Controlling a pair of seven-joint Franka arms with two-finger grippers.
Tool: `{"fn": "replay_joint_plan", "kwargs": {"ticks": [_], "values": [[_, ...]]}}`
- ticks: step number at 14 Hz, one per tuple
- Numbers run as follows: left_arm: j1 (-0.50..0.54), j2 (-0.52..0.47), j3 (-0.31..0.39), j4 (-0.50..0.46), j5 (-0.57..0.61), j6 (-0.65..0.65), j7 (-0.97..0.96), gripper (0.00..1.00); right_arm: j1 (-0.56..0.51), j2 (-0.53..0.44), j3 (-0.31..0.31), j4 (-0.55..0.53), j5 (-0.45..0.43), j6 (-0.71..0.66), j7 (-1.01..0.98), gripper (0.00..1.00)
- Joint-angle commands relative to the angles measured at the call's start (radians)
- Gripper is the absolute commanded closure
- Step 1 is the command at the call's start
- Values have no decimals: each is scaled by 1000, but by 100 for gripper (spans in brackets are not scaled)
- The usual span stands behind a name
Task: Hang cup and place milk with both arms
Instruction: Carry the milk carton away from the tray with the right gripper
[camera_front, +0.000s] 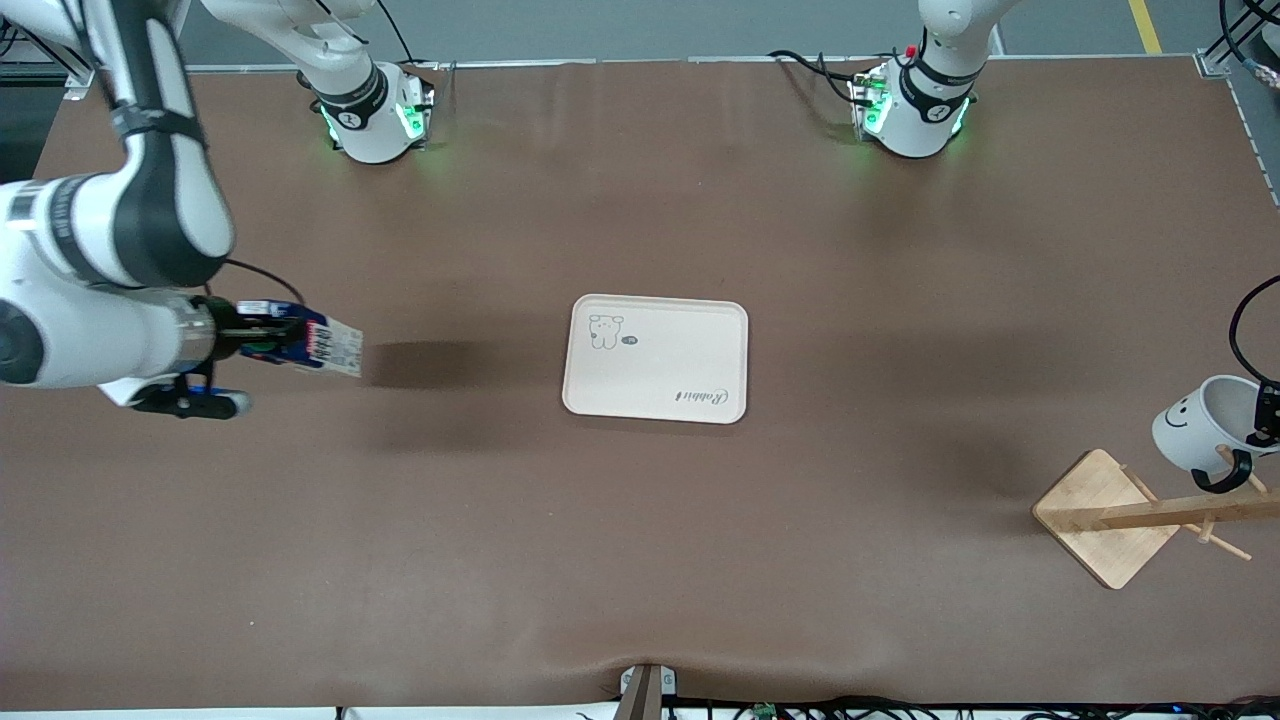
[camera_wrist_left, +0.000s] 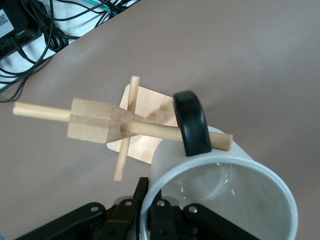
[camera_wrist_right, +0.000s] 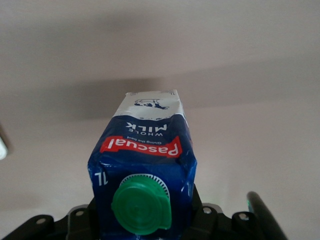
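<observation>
Right pincer (camera_front: 262, 335) pinches the milk (camera_front: 322, 345) at its capped top, up in the air over bare surface (camera_front: 640, 560) toward the right arm's end; carton hangs roughly upright below the pincer, somewhat tilted. Left pincer (camera_front: 1268, 410) clamps the cup (camera_front: 1200, 422) by its rim over the wooden rack (camera_front: 1110, 515); cup about upright, black handle (camera_wrist_left: 192, 122) around a peg (camera_wrist_left: 170, 131).
</observation>
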Motion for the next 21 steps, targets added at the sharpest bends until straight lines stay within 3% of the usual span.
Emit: {"fn": "replay_joint_plan", "kwargs": {"ticks": [1,4,8,9,10,11,12,13,14,19,20,21], "values": [[-26,43,-15,35,-46,69,-71,100,-82,-45,24,-103,-46,65,-108,99],[-23,51,-14,35,-68,104,-82,100,-168,-57,25,-242,-63,243,-239,98],[-24,52,-14,35,-87,129,-131,100,-168,-58,24,-293,-63,279,-239,95],[-26,52,-15,35,-89,130,-147,100,-169,-57,24,-304,-63,293,-238,89],[-26,54,-15,35,-92,132,-166,100,-171,-57,24,-315,-63,308,-236,79],[-26,54,-15,35,-99,141,-180,100,-176,-51,24,-315,-63,310,-235,49],[-26,56,-15,35,-101,161,-181,100,-177,-49,24,-313,-63,310,-232,10],[-26,63,-15,35,-101,173,-181,100,-183,-48,25,-310,-63,308,-231,9],[-26,65,-15,35,-102,182,-181,100,-191,-46,25,-310,-62,307,-231,0],[-33,82,-15,35,-135,231,-210,100,-186,-46,27,-276,-54,291,-230,0],[-41,82,-15,35,-133,231,-215,96,-186,-45,27,-263,-54,282,-230,0],[-50,80,-12,35,-133,231,-215,70,-183,-45,30,-244,-53,270,-231,0]]}}
